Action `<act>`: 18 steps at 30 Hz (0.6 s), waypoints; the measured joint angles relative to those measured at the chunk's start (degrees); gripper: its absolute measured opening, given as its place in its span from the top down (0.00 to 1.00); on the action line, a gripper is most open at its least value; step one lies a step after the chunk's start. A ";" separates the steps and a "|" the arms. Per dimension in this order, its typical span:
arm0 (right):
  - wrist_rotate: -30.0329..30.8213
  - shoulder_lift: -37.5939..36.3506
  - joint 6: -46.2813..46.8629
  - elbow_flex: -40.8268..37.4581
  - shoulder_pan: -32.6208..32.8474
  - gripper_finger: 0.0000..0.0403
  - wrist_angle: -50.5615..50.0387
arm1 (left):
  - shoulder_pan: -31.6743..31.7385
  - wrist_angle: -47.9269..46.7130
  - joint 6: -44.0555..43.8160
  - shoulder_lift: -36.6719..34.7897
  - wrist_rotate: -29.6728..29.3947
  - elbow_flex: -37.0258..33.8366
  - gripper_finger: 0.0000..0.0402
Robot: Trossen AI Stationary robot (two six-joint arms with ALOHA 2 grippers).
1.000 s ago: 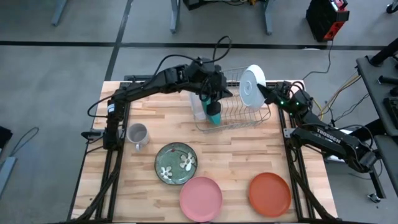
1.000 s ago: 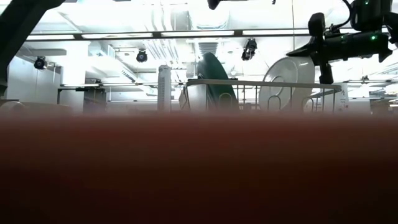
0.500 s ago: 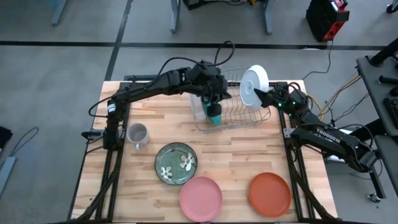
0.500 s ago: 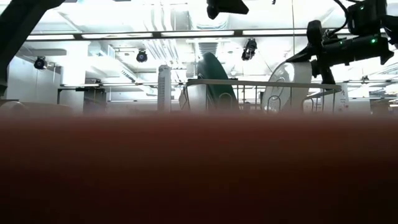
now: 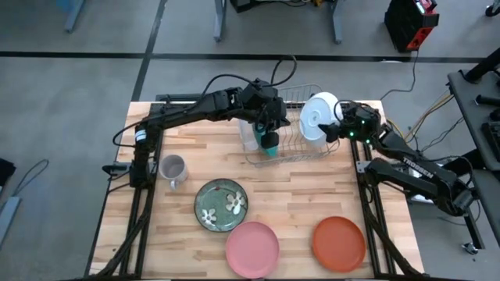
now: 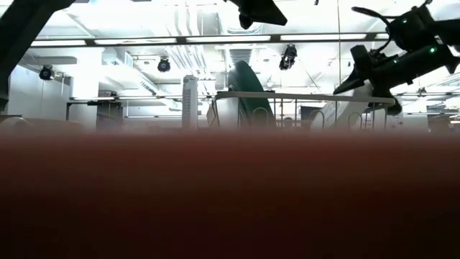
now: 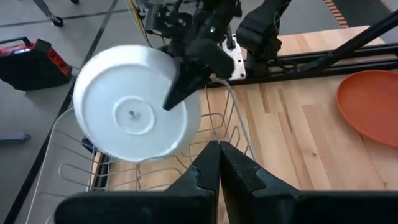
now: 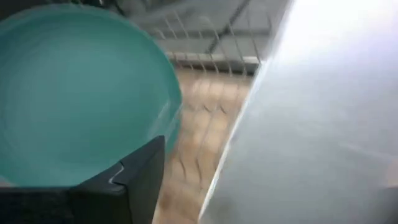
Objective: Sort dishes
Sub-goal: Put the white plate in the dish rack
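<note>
White bowl (image 5: 316, 119) round, underside showing, tilted over rack (image 5: 291, 140); right hand (image 5: 334, 129) grasping its rim.

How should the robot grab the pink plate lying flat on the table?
Probably by its rim. The pink plate lies flat, face up, near the table's front edge, almost touching the green plate, so a gripper coming down from above could pinch its raised edge.

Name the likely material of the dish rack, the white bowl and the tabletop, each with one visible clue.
Dish rack: thin bent wire, probably metal; you see through its open grid.
White bowl, held by the right gripper: smooth, evenly white, with a moulded foot ring; ceramic or plastic, can't tell which.
Tabletop: pale wood, shown by planks, seams and grain.
</note>
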 joint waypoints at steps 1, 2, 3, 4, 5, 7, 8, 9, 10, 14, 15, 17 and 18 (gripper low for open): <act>0.00 0.02 -0.85 1.52 0.00 0.41 -3.28 | 0.00 0.66 0.00 0.00 0.02 -0.58 1.00; 0.13 0.04 -1.47 3.09 -0.02 0.40 -6.03 | 0.00 0.87 0.00 0.00 0.00 -1.08 1.00; 0.15 0.02 -2.00 4.65 -0.02 0.39 -8.68 | 0.06 0.84 0.00 0.02 -0.02 -1.56 1.00; 0.17 -0.01 -2.75 6.14 -0.02 0.38 -11.41 | 0.07 0.90 0.00 0.06 -0.02 -1.88 1.00; 0.23 0.01 -3.44 7.39 -0.02 0.37 -14.00 | 0.07 1.10 0.00 0.07 -0.06 -2.20 1.00; 0.37 0.04 -4.41 9.73 -0.02 0.36 -19.23 | 0.07 1.70 0.00 0.04 -0.05 -2.89 1.00; 0.42 0.04 -4.54 10.86 -0.02 0.35 -21.13 | 0.07 1.80 0.00 0.04 -0.05 -3.21 1.00; 0.44 0.01 -4.62 12.10 -0.02 0.35 -23.31 | 0.07 1.70 0.00 0.04 -0.05 -3.50 1.00; 0.48 0.01 -4.66 13.14 -0.02 0.35 -25.42 | 0.07 1.65 -0.02 0.04 -0.07 -3.77 1.00; 0.61 -0.01 -4.77 16.85 -0.02 0.35 -32.97 | 0.04 1.20 -0.01 0.04 0.02 -5.04 1.00; 0.61 -0.01 -4.99 17.64 -0.02 0.36 -34.46 | 0.04 0.31 -0.02 0.04 0.04 -5.24 1.00; 0.67 -0.01 -5.69 19.18 -0.02 0.36 -37.16 | -0.27 -2.32 -0.02 0.04 0.00 -5.50 1.00; 0.70 -0.07 -5.94 19.79 -0.02 0.37 -38.27 | -0.61 -3.34 -0.02 0.04 0.01 -5.58 1.00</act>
